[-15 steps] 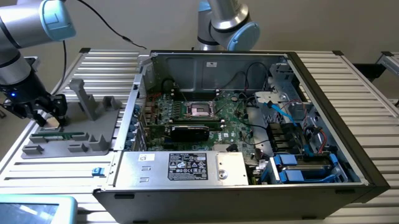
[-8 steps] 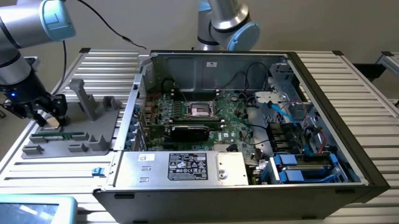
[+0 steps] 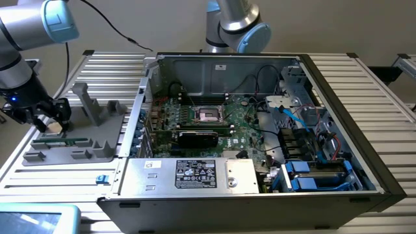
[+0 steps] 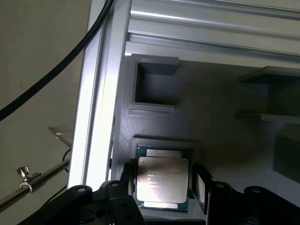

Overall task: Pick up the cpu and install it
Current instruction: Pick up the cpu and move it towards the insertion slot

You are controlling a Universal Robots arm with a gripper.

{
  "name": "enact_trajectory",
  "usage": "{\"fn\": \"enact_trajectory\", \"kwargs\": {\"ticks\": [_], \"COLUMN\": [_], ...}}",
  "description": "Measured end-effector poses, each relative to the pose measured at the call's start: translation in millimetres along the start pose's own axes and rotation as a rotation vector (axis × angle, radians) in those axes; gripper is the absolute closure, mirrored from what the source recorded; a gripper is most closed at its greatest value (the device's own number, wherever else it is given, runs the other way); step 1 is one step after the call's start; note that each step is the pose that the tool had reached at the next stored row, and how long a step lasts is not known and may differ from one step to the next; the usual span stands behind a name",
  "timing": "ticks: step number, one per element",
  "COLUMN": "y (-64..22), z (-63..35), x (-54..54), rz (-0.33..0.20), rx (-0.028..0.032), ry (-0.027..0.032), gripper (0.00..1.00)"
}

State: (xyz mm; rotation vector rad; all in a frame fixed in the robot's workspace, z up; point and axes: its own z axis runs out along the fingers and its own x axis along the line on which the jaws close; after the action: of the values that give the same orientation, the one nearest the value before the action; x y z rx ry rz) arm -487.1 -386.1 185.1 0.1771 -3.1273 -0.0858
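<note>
Gripper (image 4: 163, 183) with fingers (image 4: 128, 180) open beside two opposite edges of the cpu (image 4: 161, 174), which lies between them at its grey tray (image 4: 154, 124) pocket (light, stiff, slick-topped, delicate underneath: grip edges only).

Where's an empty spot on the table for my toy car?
The bare ribbed table on the exterior view's right of the computer case is free. So is the strip behind the grey tray. Crowded: inside the case, and the tray, where the claw is at the cpu.
</note>
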Motion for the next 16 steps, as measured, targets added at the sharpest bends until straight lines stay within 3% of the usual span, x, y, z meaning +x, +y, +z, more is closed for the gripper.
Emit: {"fn": "enact_trajectory", "kwargs": {"ticks": [1,16], "y": [0.0,0.1], "z": [0.0,-0.7], "x": [0.0,0.2], "rz": [0.0,0.007], "rx": [0.0,0.0], "ry": [0.0001,-0.0002], "gripper": [0.37,0.37]}}
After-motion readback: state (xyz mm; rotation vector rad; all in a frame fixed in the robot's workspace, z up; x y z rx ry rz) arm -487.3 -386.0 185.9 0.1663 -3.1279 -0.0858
